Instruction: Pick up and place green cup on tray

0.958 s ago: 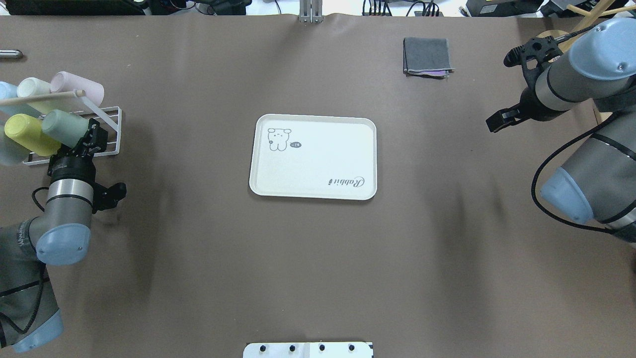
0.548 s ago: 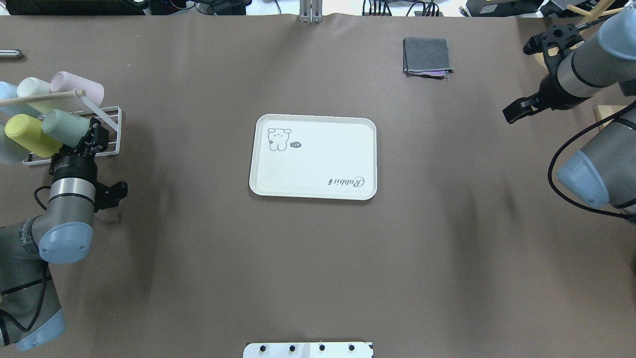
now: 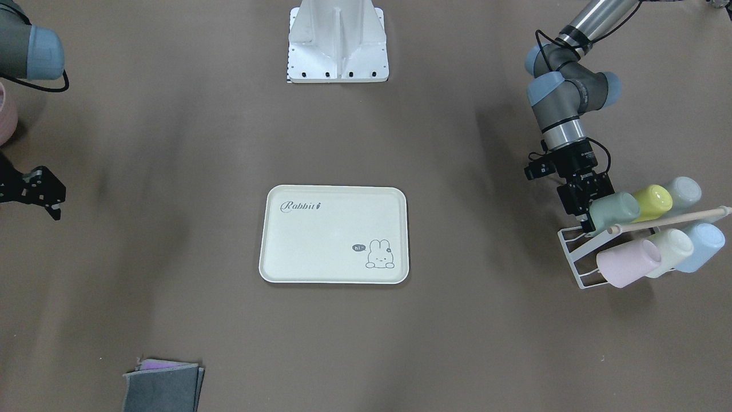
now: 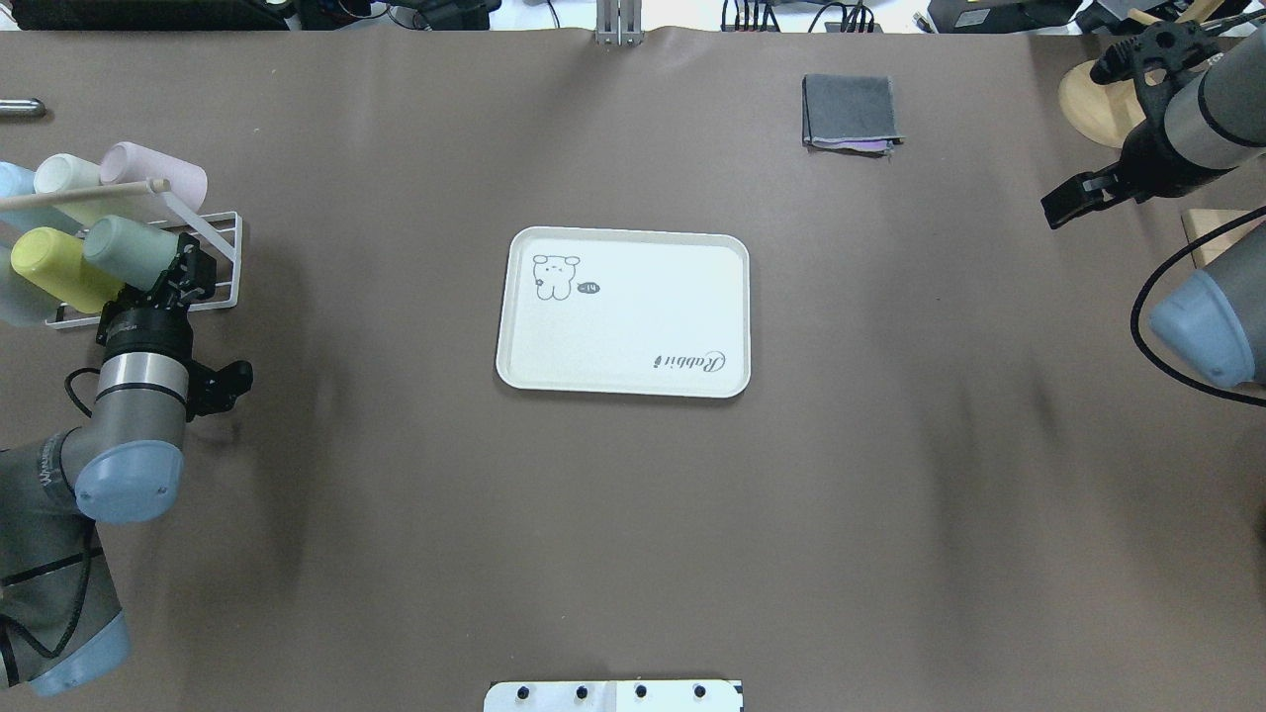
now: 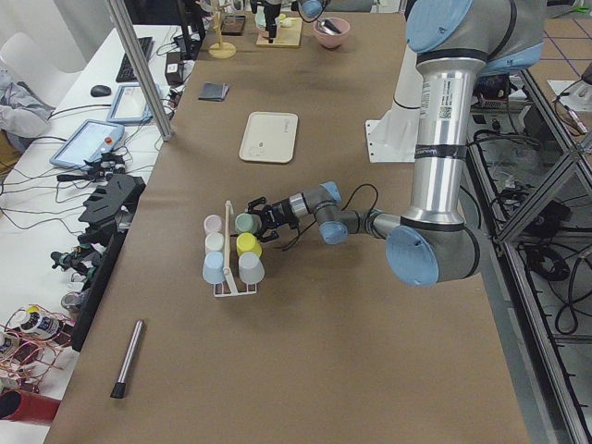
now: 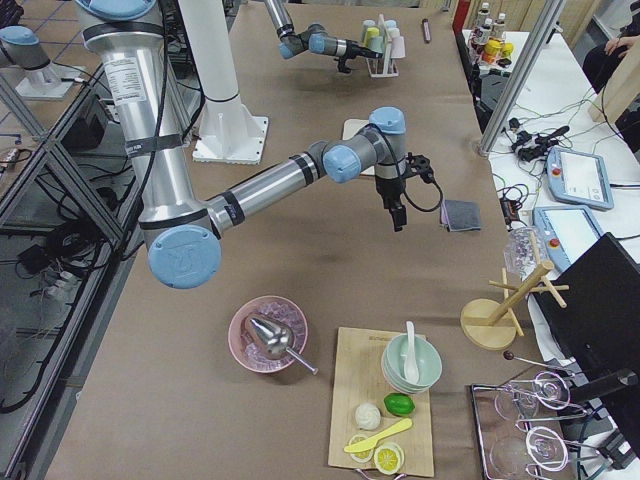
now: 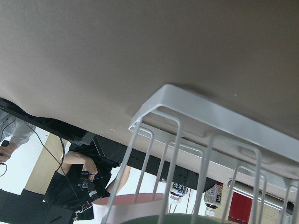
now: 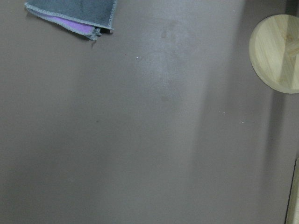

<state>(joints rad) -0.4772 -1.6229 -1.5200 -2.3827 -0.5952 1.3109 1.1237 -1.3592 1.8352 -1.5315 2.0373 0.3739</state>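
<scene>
Down at the rack [image 7: 201, 108], the left gripper [image 4: 186, 269] reaches in low and meets the near side of the green cup [image 4: 127, 252]. Its fingertips are right against the cup, but no view shows whether they are clamped on it or only touching, so I cannot tell its state. The left wrist camera shows the white rack wires, a sliver of green rim at the bottom edge and a pink rim beside it.

The green cup stands upside down on the rack, far out on the robot's left of the tray [image 4: 623, 316] and well apart from it. A yellow cup [image 4: 54, 267] sits just beside it, on the side away from the tray. A pink cup [image 4: 158, 173], a pale whitish cup [image 4: 64, 178] and a light blue cup [image 4: 12, 183] fill the rack's other row. A wooden rod [image 4: 79, 193] runs across the rack between the two rows.

The tray lies flat in the middle of the brown table [image 4: 396, 494], with its rabbit drawing and script showing.

The right gripper [image 4: 1063, 208] hangs above the table well off to the right of the tray. Whether it is spread or closed I cannot tell. A folded grey cloth [image 4: 851, 111] lies beyond the tray's far right corner, and a round wooden base [image 4: 1093, 104] stands farther right of the tray than the cloth.
</scene>
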